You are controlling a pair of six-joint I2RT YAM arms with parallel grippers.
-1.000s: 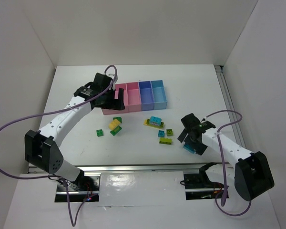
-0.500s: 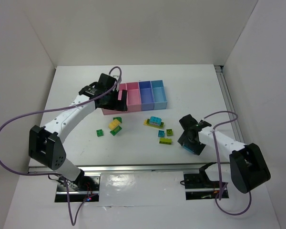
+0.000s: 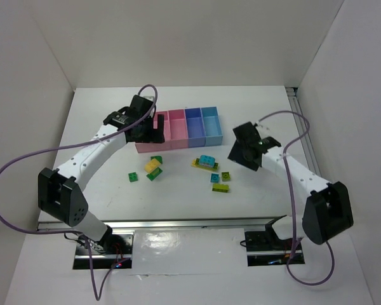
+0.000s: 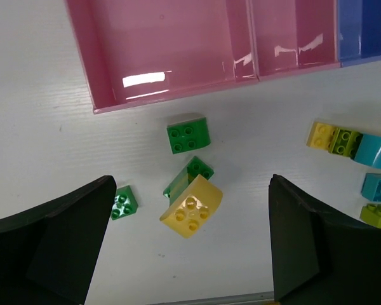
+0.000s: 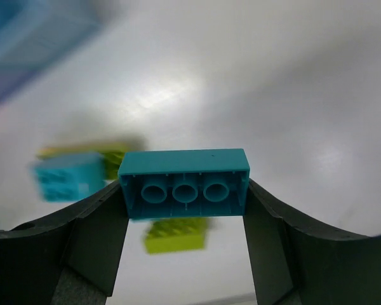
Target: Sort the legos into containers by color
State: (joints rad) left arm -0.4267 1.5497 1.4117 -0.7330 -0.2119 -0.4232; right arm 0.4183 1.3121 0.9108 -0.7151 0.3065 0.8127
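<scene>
I see the white table (image 3: 95, 121) with the row of four joined bins (image 3: 178, 143) toward its back: two pink, one blue-violet, one light blue.

My left gripper (image 3: 149, 125) hangs over the pink end of the row. Its fingers (image 4: 57, 241) are spread wide with nothing between them.

My right gripper (image 5: 184, 190) sits off the light-blue end of the row, on the arms' side. It is clamped on a cyan brick (image 5: 184, 166), underside toward the wrist camera.

The other legos lie loose just in front of the row. Nearest the pink bins are a dark green brick (image 4: 188, 135) and a yellow brick (image 4: 192, 207) leaning on a second green one (image 4: 190, 173). A small green piece (image 4: 123, 203) is off to one side. A lime brick (image 5: 176, 234) shows blurred beneath the held one.
</scene>
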